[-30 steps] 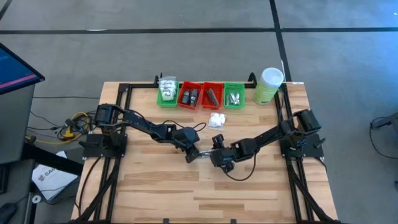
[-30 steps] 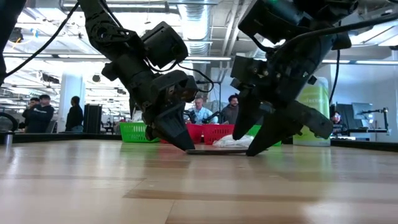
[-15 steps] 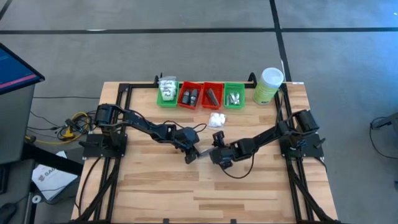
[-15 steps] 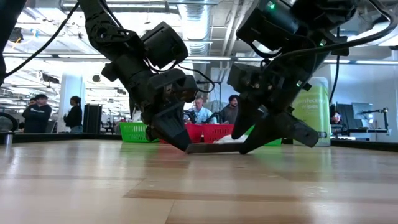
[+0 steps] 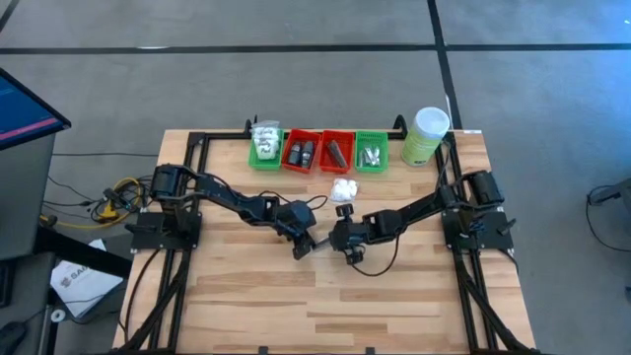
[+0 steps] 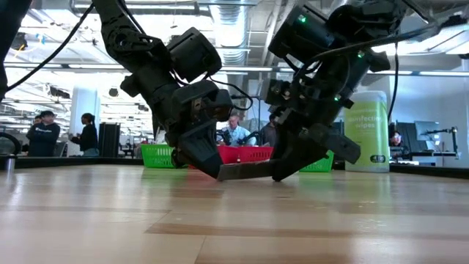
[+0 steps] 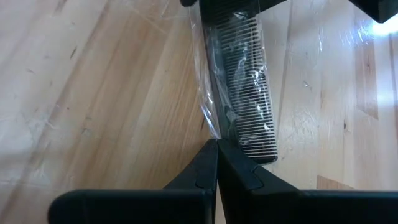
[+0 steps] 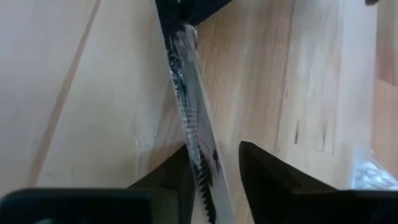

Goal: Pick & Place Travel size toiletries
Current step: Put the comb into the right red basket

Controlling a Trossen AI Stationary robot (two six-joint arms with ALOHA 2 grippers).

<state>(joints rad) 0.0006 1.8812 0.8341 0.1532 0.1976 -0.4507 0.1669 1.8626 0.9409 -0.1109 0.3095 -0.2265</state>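
Dark comb (image 7: 245, 93) in clear plastic wrap, fine teeth visible, flat bar shape. Mid-worktop, lifted just off the surface, roughly level in the low view (image 6: 245, 171). One end pinched by the left tool (image 5: 305, 245), fingers closed on the wrap edge; other end sits between the right tool (image 5: 338, 242) fingers, which aren't fully closed.

White soft balls (image 5: 343, 188): together in one clear plastic bag on the worktop, just in front of the trays.

White packets (image 5: 264, 139), black oval pieces (image 5: 301, 153), a dark grey bar (image 5: 336, 152) and silvery tubes (image 5: 371, 154) lie along the back edge, sorted.
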